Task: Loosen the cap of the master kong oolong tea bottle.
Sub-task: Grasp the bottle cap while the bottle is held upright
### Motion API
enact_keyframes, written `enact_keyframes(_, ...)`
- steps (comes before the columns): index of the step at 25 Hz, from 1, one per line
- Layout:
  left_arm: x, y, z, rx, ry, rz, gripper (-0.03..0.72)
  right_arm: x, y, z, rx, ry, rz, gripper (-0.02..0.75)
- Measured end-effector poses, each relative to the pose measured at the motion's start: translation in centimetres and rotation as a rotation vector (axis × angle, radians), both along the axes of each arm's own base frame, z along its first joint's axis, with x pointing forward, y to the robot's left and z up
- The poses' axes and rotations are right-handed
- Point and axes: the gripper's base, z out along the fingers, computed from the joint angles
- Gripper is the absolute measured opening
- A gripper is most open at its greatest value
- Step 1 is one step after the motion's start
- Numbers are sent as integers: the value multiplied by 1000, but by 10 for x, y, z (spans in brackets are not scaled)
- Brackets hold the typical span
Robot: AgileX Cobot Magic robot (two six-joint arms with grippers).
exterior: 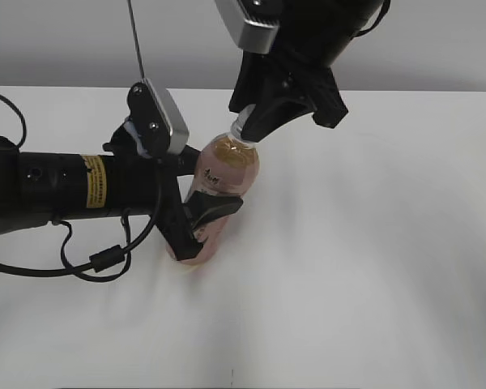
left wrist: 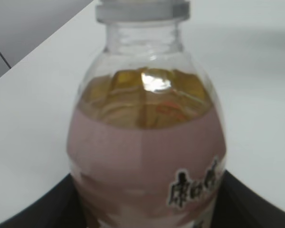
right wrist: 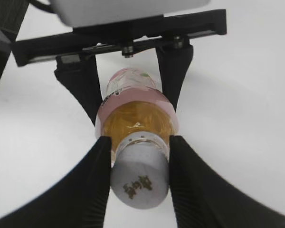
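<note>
Two grippers met at one bottle (exterior: 220, 194), held tilted near the centre, over a white table (exterior: 373, 243). Seen from the exterior view: left gripper (exterior: 198, 219) reaching in from 9 o'clock, black fingers (exterior: 215, 207) clamped round the pink-labelled body; right gripper (exterior: 255, 130) dropping in from 12 o'clock over the neck, hiding most of the cap (exterior: 238, 130).

Shown only by the right wrist view: cap (right wrist: 140, 180) in full, white-grey with a dark mark on top, pinched between the two black fingers (right wrist: 97, 180) of the right gripper (right wrist: 138, 166), pads touching its sides at 9 and 3 o'clock. Beyond the cap, amber tea in the shoulder of the bottle (right wrist: 137, 121), then the left arm's fingers (right wrist: 80, 90) pressed against the label at either side.

Shown only by the left wrist view: close look at the bottle (left wrist: 147, 156), tea level just above the pink label, black Chinese characters at about 5 o'clock, white neck ring at 12 o'clock, cap itself cut off by the frame edge. Dark edges of the left gripper (left wrist: 147, 209) at both lower corners against the bottle.

Plain white tabletop throughout, softly creased; grey wall (exterior: 65, 40) behind at 12 o'clock. Black cable (exterior: 89, 259) looped under the left arm at 8 o'clock.
</note>
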Motion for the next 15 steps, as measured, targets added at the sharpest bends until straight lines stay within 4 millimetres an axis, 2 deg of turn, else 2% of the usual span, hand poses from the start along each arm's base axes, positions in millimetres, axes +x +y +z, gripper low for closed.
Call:
enact_keyframes(7,0,0,1,-13,-2,-4,410,1,-3,-1,-64,-211,307,281)
enact_keyframes(10,0,-2,3,-50,1,0,410,1,-5,4,-79,-262,330,281)
enact_keyframes(15,0,-4,9,-118,-14,-12,410,-7,-9,24,-58,-307,333,278)
